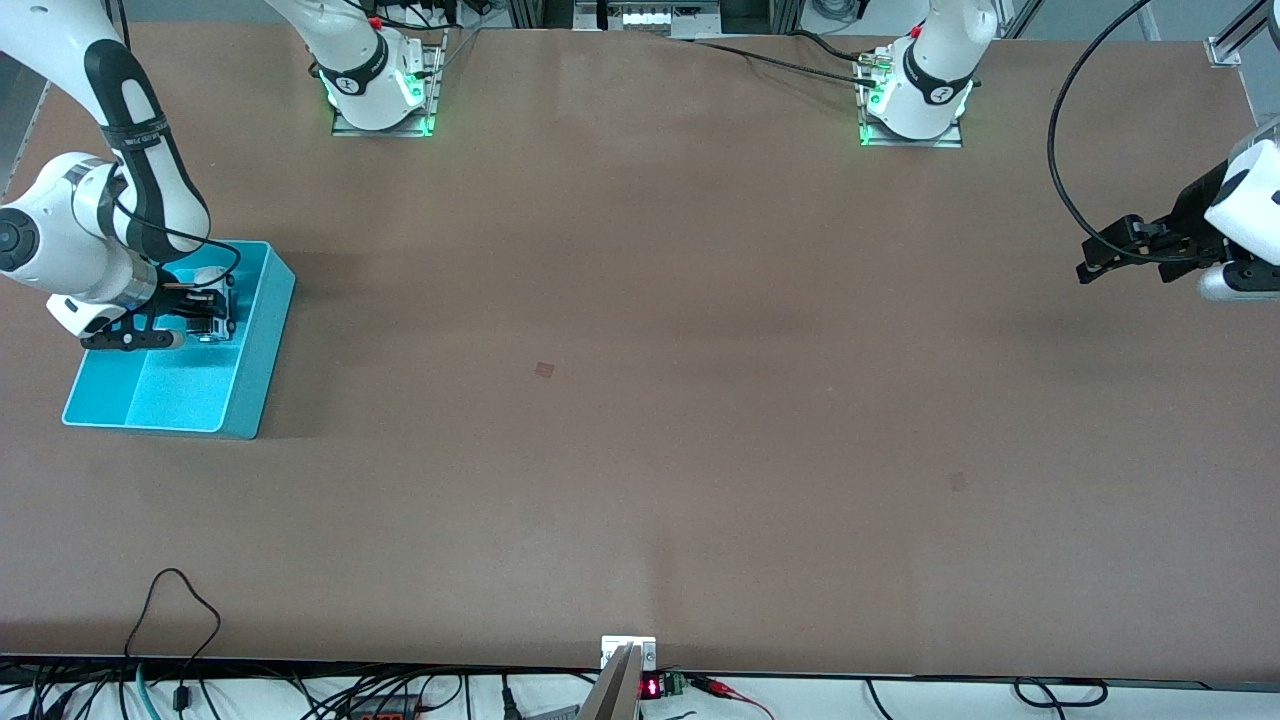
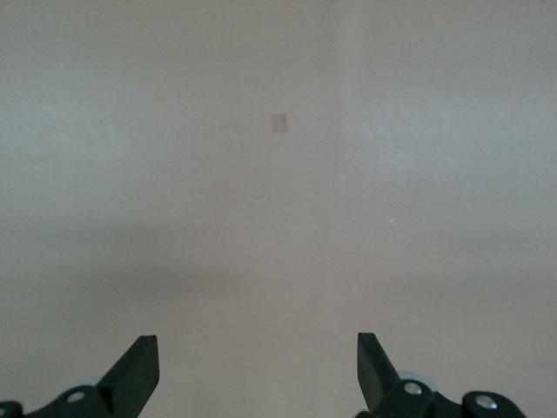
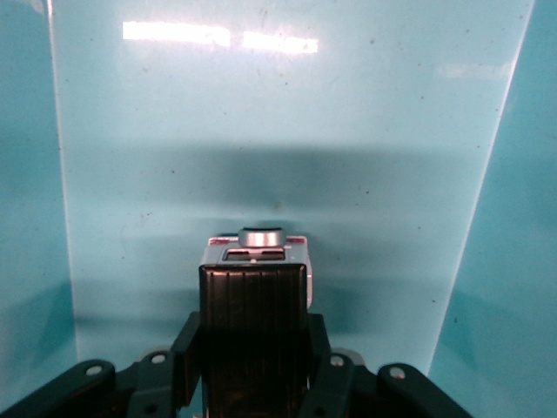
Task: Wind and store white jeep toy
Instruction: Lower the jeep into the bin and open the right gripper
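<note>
At the right arm's end of the brown table point(image 1: 640, 420) sits a cyan rectangular plastic bin point(image 1: 255, 345) with a smooth glossy floor. The right gripper point(image 1: 205, 315) is down inside this bin, its black fingers point(image 3: 187, 348) pinched narrow on the white jeep toy point(image 1: 215, 318), a tiny white car with a black ribbed roof panel. In the right wrist view the white jeep toy point(image 3: 255, 296) fills the gap between the fingers, its black panel facing the camera and a small silver round part at its rear end, with the cyan bin point(image 3: 261, 157) floor spread under it and the side walls rising at either side. Whether the toy's wheels touch the bin floor cannot be told.

The middle of the table carries only a small darker square mark point(image 1: 544, 369).

Toward the left arm's end, the left gripper point(image 1: 1100, 262) hangs over bare table and waits. The left wrist view shows the left gripper point(image 2: 258, 370) with its black fingers point(image 2: 139, 370) spread wide and holding nothing, the same small square mark point(image 2: 278, 123) lying on the table under it.
</note>
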Controlling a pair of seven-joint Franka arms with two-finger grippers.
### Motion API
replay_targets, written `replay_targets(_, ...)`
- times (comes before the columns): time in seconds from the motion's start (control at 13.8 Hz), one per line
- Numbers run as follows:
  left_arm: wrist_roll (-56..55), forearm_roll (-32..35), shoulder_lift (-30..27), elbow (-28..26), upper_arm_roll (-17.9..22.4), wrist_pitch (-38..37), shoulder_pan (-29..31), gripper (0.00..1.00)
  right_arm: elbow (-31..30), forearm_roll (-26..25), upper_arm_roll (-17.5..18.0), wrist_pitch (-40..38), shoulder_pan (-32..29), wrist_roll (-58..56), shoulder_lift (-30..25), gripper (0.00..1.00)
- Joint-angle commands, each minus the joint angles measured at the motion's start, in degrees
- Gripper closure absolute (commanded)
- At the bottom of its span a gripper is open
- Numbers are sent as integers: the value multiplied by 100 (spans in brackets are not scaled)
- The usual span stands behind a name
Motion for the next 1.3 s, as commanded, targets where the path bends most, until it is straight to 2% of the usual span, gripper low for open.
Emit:
replay_targets(0.0,53,-15,-19,-5,33,-18,-16,0,112,73,19,43,-49,-36,87,95)
replay_targets(0.14,53,-15,-10,-5,33,-18,-16,0,156,73,19,43,-49,-63,113,91)
replay_targets(0.65,62,-6,-1,-5,33,-10,-16,0,165,56,28,43,-31,-72,131,59)
replay_targets(0.72,62,-6,-1,-5,33,-10,-16,0,165,47,28,43,-31,-72,131,51)
replay_targets(0.8,62,-6,-1,-5,33,-10,-16,0,165,47,36,43,-31,-80,140,23)
replay_targets(0.87,62,-6,-1,-14,33,-10,-16,0,165,47,36,43,-31,-80,157,13)
replay_targets(1.01,62,-6,8,-14,33,-10,-16,0,165,47,36,43,-22,-80,166,9)
replay_targets(1.08,62,-6,8,-14,33,-10,-16,0,165,47,36,43,-22,-80,157,1)
replay_targets(1.23,53,-6,8,-14,33,-10,-16,0,174,38,63,34,-14,-80,105,0)
